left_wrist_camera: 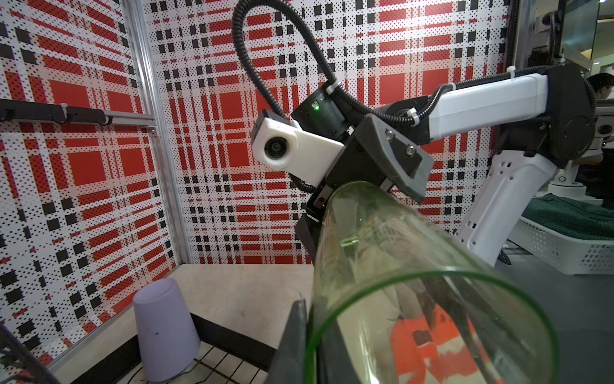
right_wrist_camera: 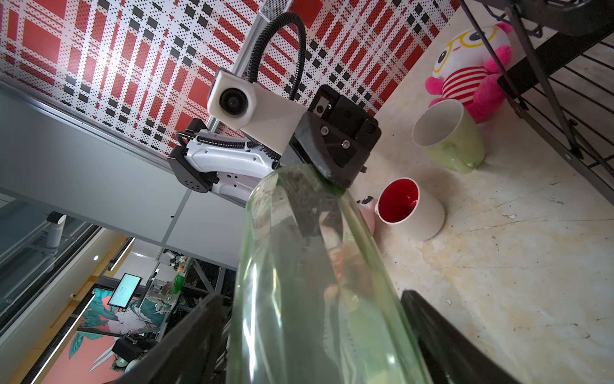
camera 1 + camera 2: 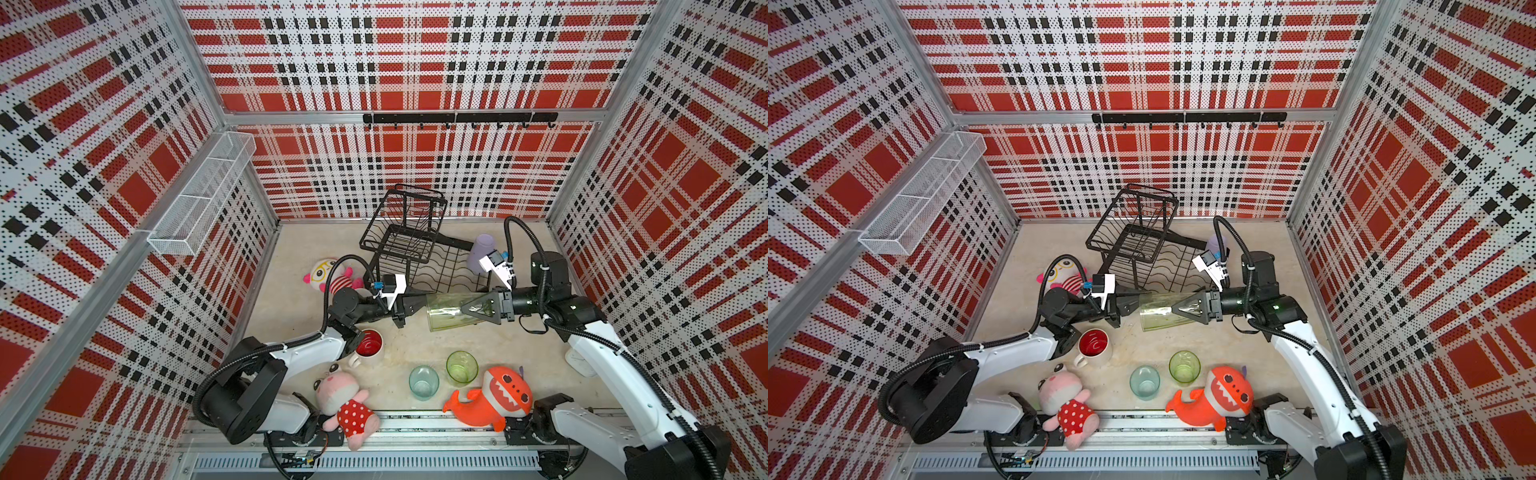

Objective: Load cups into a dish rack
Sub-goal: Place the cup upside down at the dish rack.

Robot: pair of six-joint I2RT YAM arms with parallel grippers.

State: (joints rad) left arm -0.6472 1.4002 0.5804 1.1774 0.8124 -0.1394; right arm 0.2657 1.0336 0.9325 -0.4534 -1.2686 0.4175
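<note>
**Before the rack (image 3: 392, 252), both arms hold a glass (image 3: 446, 311) level, off the table.**
The arms reach inward, wrists facing each other. The glass's long axis runs from gripper to gripper along the rack's near side. The left gripper (image 3: 422, 309) pinches the rim wall. The right gripper (image 3: 462, 311) straddles the base end with jaws wide; whether they press it cannot be told.

Top views look down; wrists closely share glass (image 1: 382, 239).

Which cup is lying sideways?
The tall green glass, sideways up in the air. The red-inside mug, small green glass and teal glass stand upright; the purple cup stands upside down.
</note>
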